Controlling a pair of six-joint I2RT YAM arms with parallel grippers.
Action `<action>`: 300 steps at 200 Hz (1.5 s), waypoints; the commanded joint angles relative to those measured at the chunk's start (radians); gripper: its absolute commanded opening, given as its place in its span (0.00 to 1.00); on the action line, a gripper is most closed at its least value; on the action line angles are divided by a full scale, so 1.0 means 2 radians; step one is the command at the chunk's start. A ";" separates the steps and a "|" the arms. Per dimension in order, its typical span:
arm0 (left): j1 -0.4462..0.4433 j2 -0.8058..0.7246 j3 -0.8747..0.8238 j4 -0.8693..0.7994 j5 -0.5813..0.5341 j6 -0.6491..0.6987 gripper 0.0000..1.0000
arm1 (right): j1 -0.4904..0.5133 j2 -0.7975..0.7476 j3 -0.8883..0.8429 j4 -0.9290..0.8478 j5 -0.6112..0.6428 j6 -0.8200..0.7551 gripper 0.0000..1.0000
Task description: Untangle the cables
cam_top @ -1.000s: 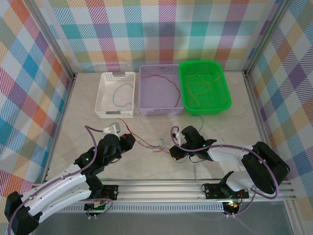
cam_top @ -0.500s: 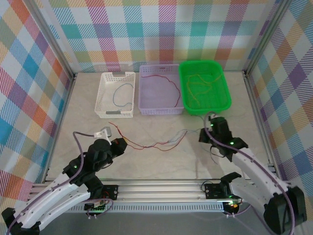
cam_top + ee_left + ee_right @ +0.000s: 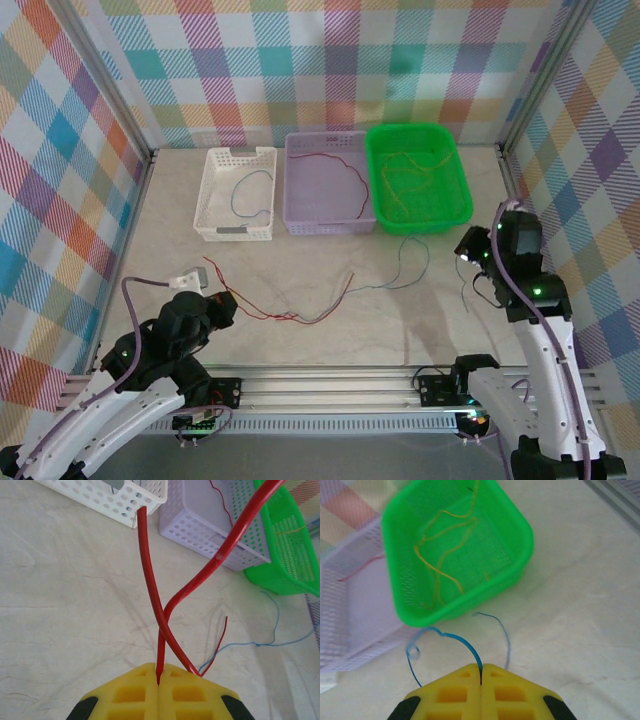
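At the left, the left gripper (image 3: 160, 672) has its yellow fingertips pressed fully together on a thin red wire (image 3: 163, 616), which loops and trails rightward over the pale bench (image 3: 440, 320). Behind stand a white perforated plastic basket (image 3: 212, 190) holding a blue wire, a lilac basket (image 3: 328, 228) holding a red one and a green basket (image 3: 420, 222) of yellow-olive ones. Mid-bench, the red wire meets a thin blue wire (image 3: 465, 645); whether they cross or merely touch I cannot tell. At the right, the right gripper (image 3: 481, 672) is clamped tight on that blue wire. The pulling-apart step looks still under way; next, each wire probably needs lifting clear and carrying to its colour-matched basket.
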 commanded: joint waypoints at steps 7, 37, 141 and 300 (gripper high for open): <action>0.004 -0.004 0.024 -0.033 -0.024 0.023 0.00 | 0.006 0.029 0.049 0.009 -0.100 -0.007 0.00; 0.004 -0.004 0.030 -0.037 -0.031 0.031 0.00 | 0.113 0.112 0.142 0.014 -0.098 -0.041 0.00; 0.005 -0.026 0.006 -0.038 -0.019 0.014 0.00 | 0.287 0.453 0.593 -0.020 -0.062 -0.093 0.00; 0.005 -0.035 0.005 -0.017 -0.011 0.005 0.00 | 0.319 0.823 0.877 0.042 -0.136 -0.111 0.00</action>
